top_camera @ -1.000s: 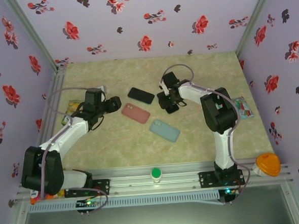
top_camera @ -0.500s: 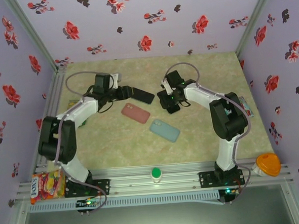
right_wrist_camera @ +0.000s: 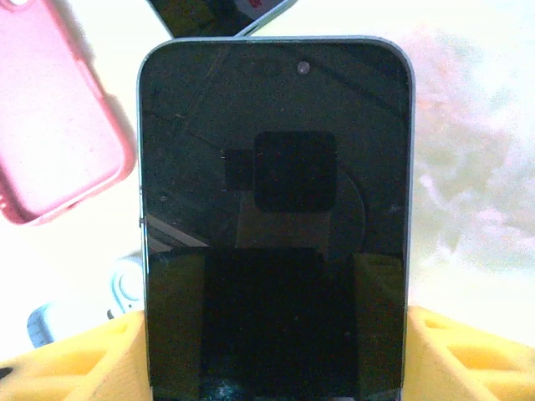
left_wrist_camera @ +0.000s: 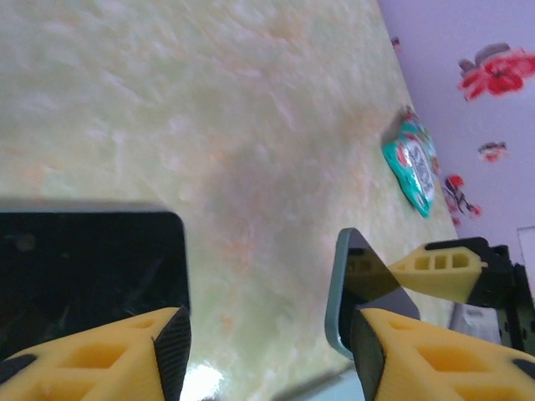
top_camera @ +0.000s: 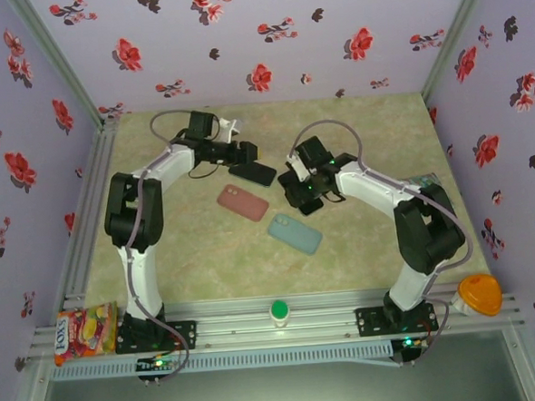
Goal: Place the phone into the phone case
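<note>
Right gripper (top_camera: 302, 192) is pinching the phone (right_wrist_camera: 276, 209) by its two long edges, screen toward the wrist cam, lifted off the desk (top_camera: 198, 259), to the right of the pink case (top_camera: 242, 203) and a bit farther back. Phone rim looks bluish-green. Blue case (top_camera: 294, 232) lies flat, near-right of the pink case, close but not touching. A second black phone (top_camera: 253, 172) lies just behind the pink case. Left gripper (left_wrist_camera: 267, 334) sits at that phone's far end, fingers spread with bare desk showing between them, one finger (left_wrist_camera: 92, 363) at the phone's corner, nothing clamped. Step in hand, my read: carry the held phone over a case and seat it. Can't tell which case is meant; the rim colour hints at the blue one to the near-right of the pink case. To do it well: tip the phone flat, line its long axis up with the case, put one end in under the lip first, then press the other end down. Both cases are loose, so the free left gripper would do better pinning the case than hanging behind the pink case. Can't tell from here which way up the cases lie.
</note>
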